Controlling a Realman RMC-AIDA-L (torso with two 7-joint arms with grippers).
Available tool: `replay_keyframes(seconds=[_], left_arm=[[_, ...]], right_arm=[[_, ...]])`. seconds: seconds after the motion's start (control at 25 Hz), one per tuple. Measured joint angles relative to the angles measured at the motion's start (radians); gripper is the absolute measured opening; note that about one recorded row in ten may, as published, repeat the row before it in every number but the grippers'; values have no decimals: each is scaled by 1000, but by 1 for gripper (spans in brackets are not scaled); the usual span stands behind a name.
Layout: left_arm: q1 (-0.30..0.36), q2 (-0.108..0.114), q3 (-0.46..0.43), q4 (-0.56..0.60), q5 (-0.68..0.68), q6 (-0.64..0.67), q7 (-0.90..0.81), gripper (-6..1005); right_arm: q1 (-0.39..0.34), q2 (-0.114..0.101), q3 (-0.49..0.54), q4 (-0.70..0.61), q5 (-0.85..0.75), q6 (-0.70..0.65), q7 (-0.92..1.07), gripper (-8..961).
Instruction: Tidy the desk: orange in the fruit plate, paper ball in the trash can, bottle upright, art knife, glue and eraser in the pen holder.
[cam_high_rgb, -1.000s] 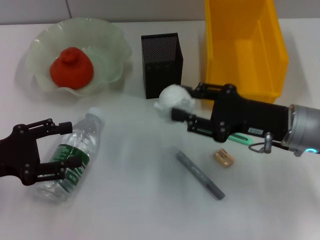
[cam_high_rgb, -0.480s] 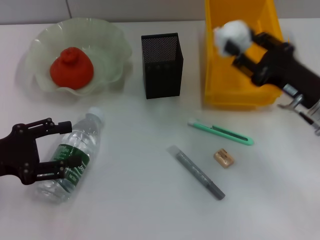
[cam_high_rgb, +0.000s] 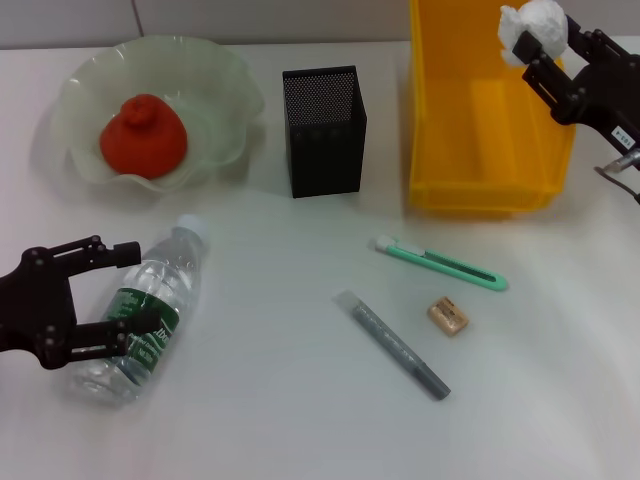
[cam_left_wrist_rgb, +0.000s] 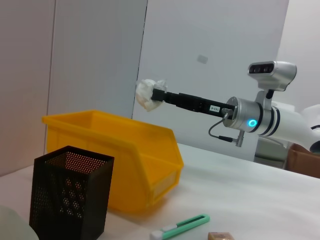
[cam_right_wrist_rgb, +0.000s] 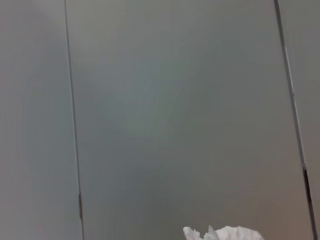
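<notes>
My right gripper (cam_high_rgb: 540, 42) is shut on the white paper ball (cam_high_rgb: 534, 20), held in the air over the far right corner of the yellow trash can (cam_high_rgb: 480, 120). The left wrist view shows the ball (cam_left_wrist_rgb: 148, 93) well above the can (cam_left_wrist_rgb: 125, 150). My left gripper (cam_high_rgb: 118, 292) is open at the near left, its fingers above the bottle (cam_high_rgb: 150, 305), which lies on its side. The orange (cam_high_rgb: 143, 135) sits in the fruit plate (cam_high_rgb: 225, 75). The green art knife (cam_high_rgb: 440, 263), grey glue stick (cam_high_rgb: 392, 345) and eraser (cam_high_rgb: 448, 316) lie on the desk, near of the black pen holder (cam_high_rgb: 323, 130).
The pen holder stands between the fruit plate and the trash can at the back. The knife, glue and eraser lie close together right of centre, and bare white desk (cam_high_rgb: 270, 400) spreads across the near middle.
My right gripper carried the paper ball through the air from by the pen holder back and right, to above the trash can. The left gripper and bottle have not moved.
</notes>
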Motion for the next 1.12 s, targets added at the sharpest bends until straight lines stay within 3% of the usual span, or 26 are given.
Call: replay_keyframes(seconds=[0.4,0.44,0.88,1.12], left_arm=[[8,-2,-4,-1,0,8,-2,802],[9,-2,-7,-1,0,13,-2,802],[8,-6,-8,-2,0,17,-2,800],[3,-6,-8,0,0,23,-2,798]], right_arm=[[19,3,-1,0,1,26,12,584],[18,2,0,-1,4,23,12,765],[15,-1,2,-12,11,1,18,764],[-15,-9,24,-16,19,-162,100,763]])
